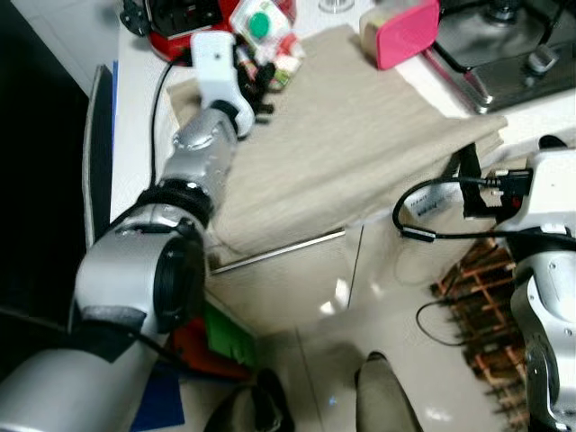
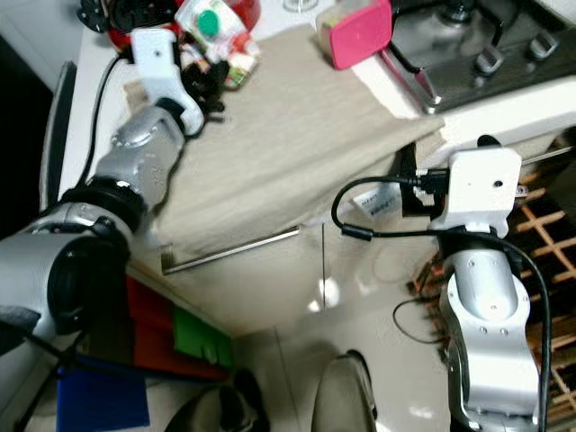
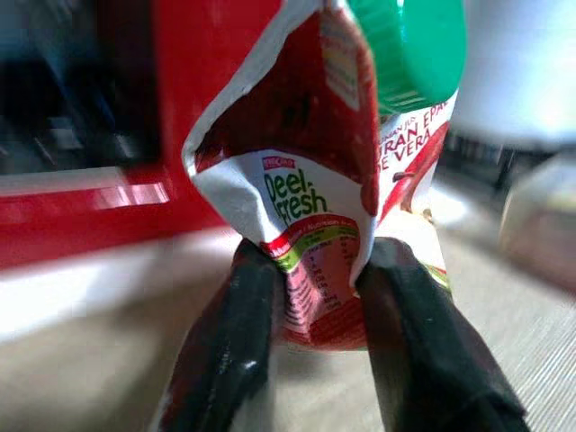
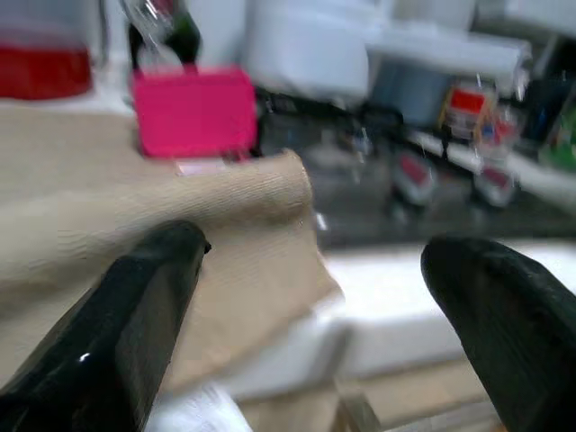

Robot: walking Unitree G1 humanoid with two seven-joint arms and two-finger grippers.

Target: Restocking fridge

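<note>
Left pincer around green-capped red pouch

Before me the white table carries a beige cloth that spreads across it and droops over the front edge. Just beyond the cloth sits a pink-lidded container, and above the table is a red pouch with a green cap (my left jaws pinch its bottom edge). A gas hob sits beside the cloth.
</note>
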